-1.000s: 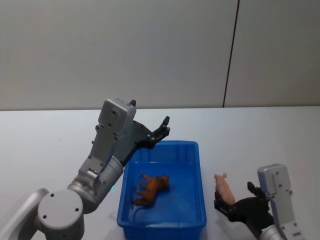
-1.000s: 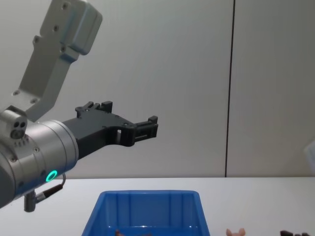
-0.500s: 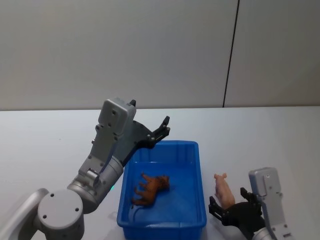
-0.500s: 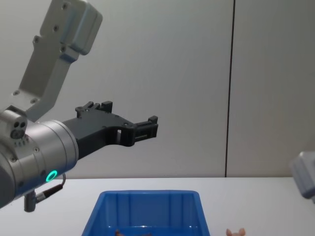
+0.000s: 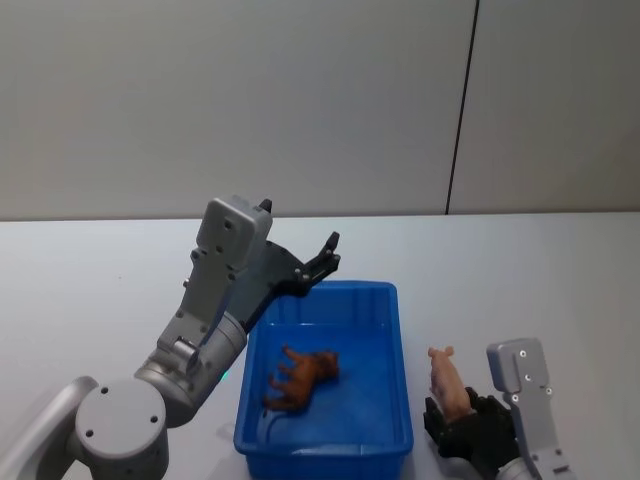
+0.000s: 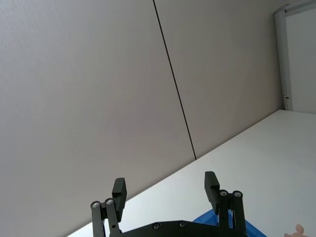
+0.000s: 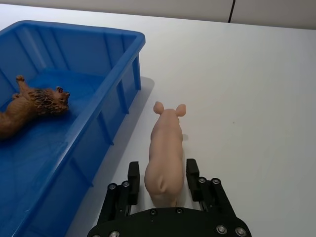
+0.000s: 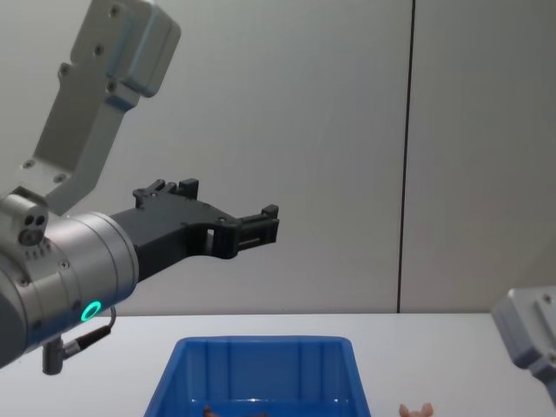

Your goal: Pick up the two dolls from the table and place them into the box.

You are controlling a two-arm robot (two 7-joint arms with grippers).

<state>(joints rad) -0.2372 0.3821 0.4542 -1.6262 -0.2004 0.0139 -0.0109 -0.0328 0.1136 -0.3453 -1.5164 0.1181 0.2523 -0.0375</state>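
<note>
You have a glossy blue plastic box (image 7: pixel 106 123), a smooth matt pink doll (image 7: pixel 165 148), a rough-textured brown doll (image 7: pixel 29 106) and a matt white surface (image 7: pixel 256 89).

Robot test lab, plain grey panelled wall (image 5: pixel 250 100), white table (image 5: pixel 90 270)

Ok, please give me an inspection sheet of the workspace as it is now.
Surface: white table, no spills seen.
Job's things: blue box on the table; brown doll lying inside it; pink doll on the table, right of the box and apart from it.
Clutter: nothing seen.
Hands: left hand open, raised above the box's far left corner; right hand half open and closing, fingers either side of the pink doll's rear.
Cables: short lead under the left arm's wrist joint.
Surroundings: grey wall with a dark vertical seam.
</note>
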